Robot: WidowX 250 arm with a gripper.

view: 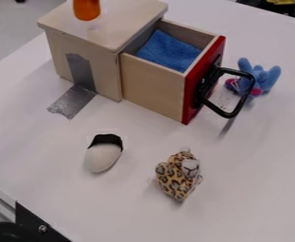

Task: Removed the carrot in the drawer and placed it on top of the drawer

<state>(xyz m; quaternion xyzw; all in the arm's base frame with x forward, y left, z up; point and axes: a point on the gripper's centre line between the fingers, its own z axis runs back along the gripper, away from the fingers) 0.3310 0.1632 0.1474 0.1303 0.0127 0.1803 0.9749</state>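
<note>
A spotted plush toy is sitting on the worktop, near a pale oval object with a black end. Farther back, a blue cloth is lying between silver tape and a blue plush toy.

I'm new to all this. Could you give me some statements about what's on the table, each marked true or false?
1. A blue cloth lies in the drawer. True.
2. The drawer is pushed fully shut. False: it is pulled out of the cabinet.
3. Silver tape runs from the cabinet down onto the table. True.
4. The spotted toy sits inside the drawer. False: it is on the table, in front of the drawer and cabinet.
5. The drawer's handle is white. False: it is black.
6. An orange thing, probably the carrot, shows at the cabinet top, partly cut off by the picture's upper edge. True.
</note>
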